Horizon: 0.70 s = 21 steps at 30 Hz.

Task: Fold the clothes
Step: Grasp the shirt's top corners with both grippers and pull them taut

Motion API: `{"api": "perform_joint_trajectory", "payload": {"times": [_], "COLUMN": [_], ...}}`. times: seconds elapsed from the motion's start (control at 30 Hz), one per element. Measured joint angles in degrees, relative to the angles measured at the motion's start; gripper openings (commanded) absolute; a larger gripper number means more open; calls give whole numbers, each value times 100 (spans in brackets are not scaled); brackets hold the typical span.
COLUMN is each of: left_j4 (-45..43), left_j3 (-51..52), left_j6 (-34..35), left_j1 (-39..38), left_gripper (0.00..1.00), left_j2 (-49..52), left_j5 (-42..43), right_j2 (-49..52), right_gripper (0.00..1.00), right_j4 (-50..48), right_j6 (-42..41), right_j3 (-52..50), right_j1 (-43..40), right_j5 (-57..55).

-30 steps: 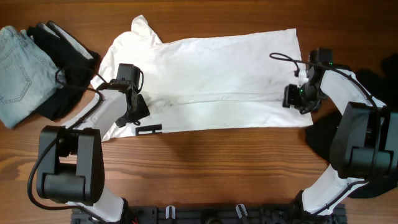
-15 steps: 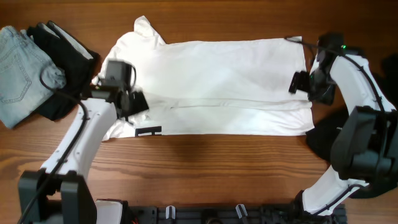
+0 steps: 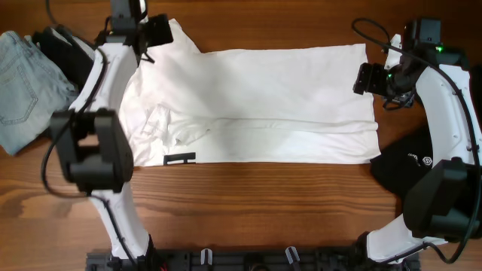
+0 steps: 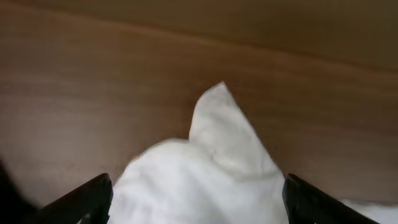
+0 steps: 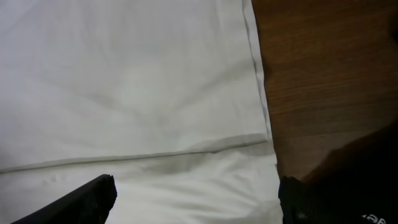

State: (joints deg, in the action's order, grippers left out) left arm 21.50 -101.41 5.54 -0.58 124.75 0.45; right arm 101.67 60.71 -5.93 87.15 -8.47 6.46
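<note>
The white T-shirt lies flat across the table, its near long edge folded over, with a black bar print at the near left. My left gripper is open over the far sleeve tip, its fingers wide apart on either side of the cloth. My right gripper is open over the shirt's right hem, and its fingers hold nothing. A black garment with a small white logo lies at the right, and its edge shows in the right wrist view.
Blue jeans and a pile of black clothes lie at the far left edge. Bare wooden table runs along the front. A small crumple sits in the shirt's left part.
My left arm has swung from the shirt's near-left part up to the far sleeve. My right gripper has moved a little farther along the right hem. The shirt's left part now lies crumpled.
</note>
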Motion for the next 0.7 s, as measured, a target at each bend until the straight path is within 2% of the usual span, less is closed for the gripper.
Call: {"api": "perform_joint_trajectory", "payload": {"times": [0.13, 0.23, 0.27, 0.3, 0.33, 0.37, 0.43, 0.6, 0.7], "left_j4": [-695, -831, -809, -809, -765, -715, -605, 538, 1294], "left_j3": [-186, -186, -186, -225, -229, -238, -247, -334, -313], "left_j6": [-122, -166, -192, -216, -223, -205, -208, 120, 319], "left_j1": [-2, -4, -4, -4, -4, -4, 15, 17, 17], "left_gripper": [87, 74, 60, 28, 10, 4, 4, 4, 4], "left_j2": [861, 1263, 1360, 1401, 1403, 1408, 1408, 1204, 994], "left_j5": [85, 101, 116, 116, 118, 125, 122, 568, 911], "right_j2": [0, 0, 0, 0, 0, 0, 0, 280, 879], "right_gripper": [89, 89, 89, 89, 89, 88, 88, 90, 91], "right_j4": [-4, -15, -26, -28, -33, -52, -160, -680, -2074], "right_j6": [-4, -68, -92, -164, -192, -199, -240, -236, -212], "right_j3": [0, 0, 0, 0, 0, 0, 0, 0, 22], "right_j1": [0, 0, 0, 0, 0, 0, 0, 0, 0], "right_j5": [0, 2, 2, 2, 2, 4, 13, 17, 61]}}
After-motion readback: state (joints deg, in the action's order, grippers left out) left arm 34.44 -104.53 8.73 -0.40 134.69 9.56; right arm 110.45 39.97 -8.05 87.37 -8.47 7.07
